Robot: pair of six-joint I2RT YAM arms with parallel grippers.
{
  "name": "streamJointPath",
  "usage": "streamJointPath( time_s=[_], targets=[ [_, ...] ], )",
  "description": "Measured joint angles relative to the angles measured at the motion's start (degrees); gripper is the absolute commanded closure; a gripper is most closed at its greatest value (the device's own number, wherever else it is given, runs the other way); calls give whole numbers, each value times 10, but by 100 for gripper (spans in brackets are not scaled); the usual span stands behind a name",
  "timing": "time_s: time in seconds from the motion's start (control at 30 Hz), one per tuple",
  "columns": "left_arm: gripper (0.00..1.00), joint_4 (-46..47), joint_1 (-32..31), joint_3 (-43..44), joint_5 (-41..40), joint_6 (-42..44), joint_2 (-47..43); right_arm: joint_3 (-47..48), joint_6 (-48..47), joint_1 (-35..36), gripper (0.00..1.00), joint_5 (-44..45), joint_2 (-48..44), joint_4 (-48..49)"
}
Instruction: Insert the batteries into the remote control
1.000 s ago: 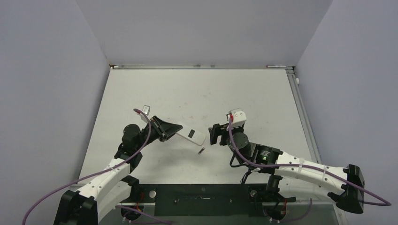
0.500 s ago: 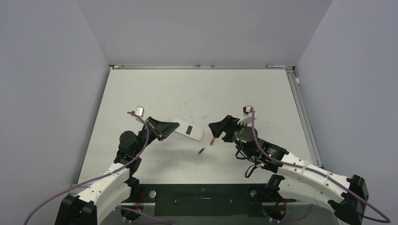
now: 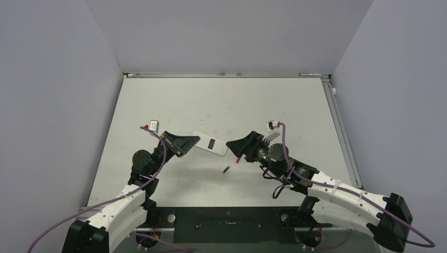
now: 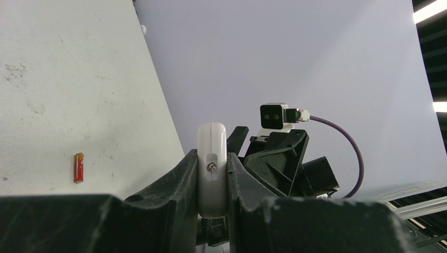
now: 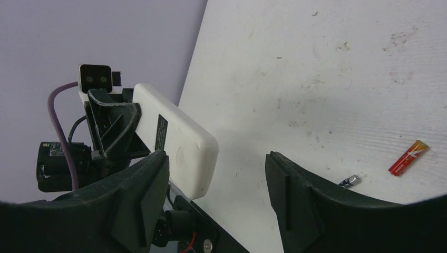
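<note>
Nothing is legible: the dark label (image 5: 162, 132) on the remote (image 5: 182, 153) and the red battery's (image 5: 408, 158) markings are too small.

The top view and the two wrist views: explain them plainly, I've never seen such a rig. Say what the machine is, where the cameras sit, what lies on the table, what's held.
These are two robot arms bolted at the near edge of a table, each ending in two-finger jaws. The top view looks down from above and behind: left arm on the left, right arm on the right. The other pictures come from a camera on each wrist. The left jaws are clamped on a white remote control. The right jaws stand open near its free end, holding nothing. A red battery and a dark battery lie on the table.
</note>
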Motion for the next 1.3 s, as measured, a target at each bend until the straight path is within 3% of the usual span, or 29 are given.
streamJointPath(
  time_s=[1.3],
  targets=[
    [100, 14, 0, 0, 1, -3, -1, -1, 34, 0, 58, -70, 64, 75]
  ],
)
